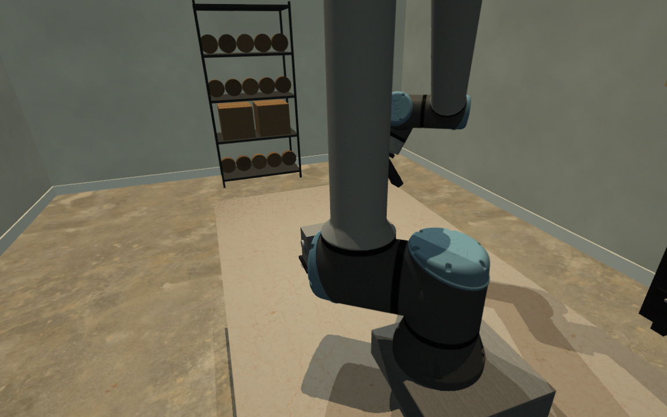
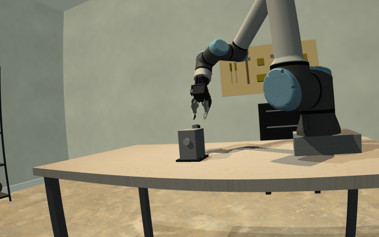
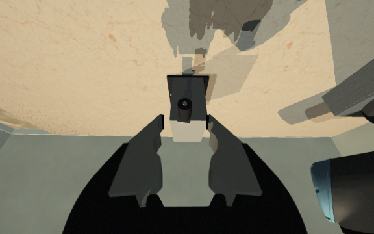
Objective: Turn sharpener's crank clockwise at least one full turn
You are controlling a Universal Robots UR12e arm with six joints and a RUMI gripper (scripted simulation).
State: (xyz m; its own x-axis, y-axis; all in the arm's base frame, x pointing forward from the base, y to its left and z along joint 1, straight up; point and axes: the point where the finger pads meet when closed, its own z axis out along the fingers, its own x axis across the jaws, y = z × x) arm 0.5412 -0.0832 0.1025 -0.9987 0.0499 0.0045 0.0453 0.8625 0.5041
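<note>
The grey box sharpener (image 2: 190,144) stands on a black base plate near the middle of the table. The dark crank knob (image 2: 197,125) sticks up just above its top edge. In the wrist view the sharpener (image 3: 187,107) lies straight below, with the knob (image 3: 184,110) on it. My gripper (image 2: 199,116) hangs a short way above the knob, fingers pointing down, open, with nothing between them. In the wrist view the fingertips frame the knob without touching it. In the top view the sharpener (image 1: 308,243) is mostly hidden behind my arm.
My arm's base (image 2: 326,143) stands on a grey block at the table's right. A black drawer cabinet (image 2: 276,125) and a tool board stand behind. A shelf rack (image 1: 248,93) with boxes stands at the far wall.
</note>
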